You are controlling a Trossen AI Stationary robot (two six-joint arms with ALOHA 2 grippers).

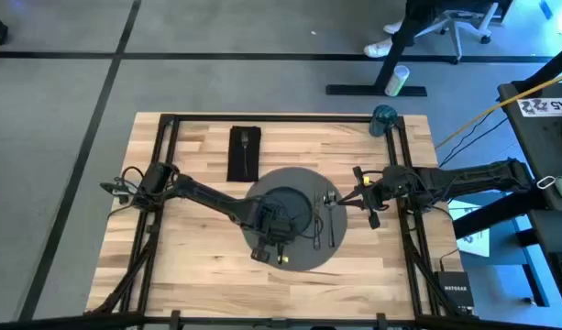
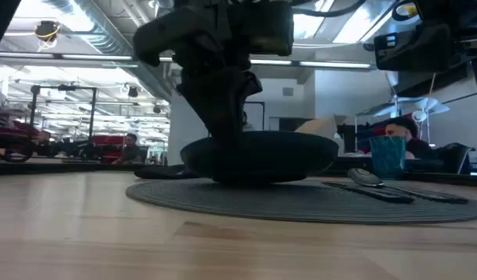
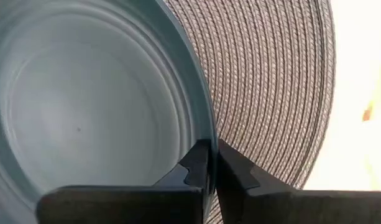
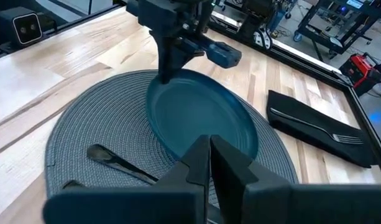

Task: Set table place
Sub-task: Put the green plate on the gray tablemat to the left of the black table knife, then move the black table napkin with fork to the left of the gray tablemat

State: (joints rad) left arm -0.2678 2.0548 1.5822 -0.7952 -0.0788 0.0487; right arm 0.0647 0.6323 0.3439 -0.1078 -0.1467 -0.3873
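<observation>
Grey woven placemat (image 1: 294,220) lies mid-counter (image 1: 198,229), plate (image 4: 199,118) on it. Left gripper (image 3: 212,171) has jaws pinched on the plate rim; right gripper (image 4: 210,163), jaws closed and empty, hangs near the mat's edge.

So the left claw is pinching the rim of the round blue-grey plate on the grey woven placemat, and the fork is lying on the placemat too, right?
Not quite: the silver fork lies on the black rectangular napkin, off the grey woven placemat, as the right wrist view shows. The left claw does pinch the round blue-grey plate rim on that placemat.
</observation>
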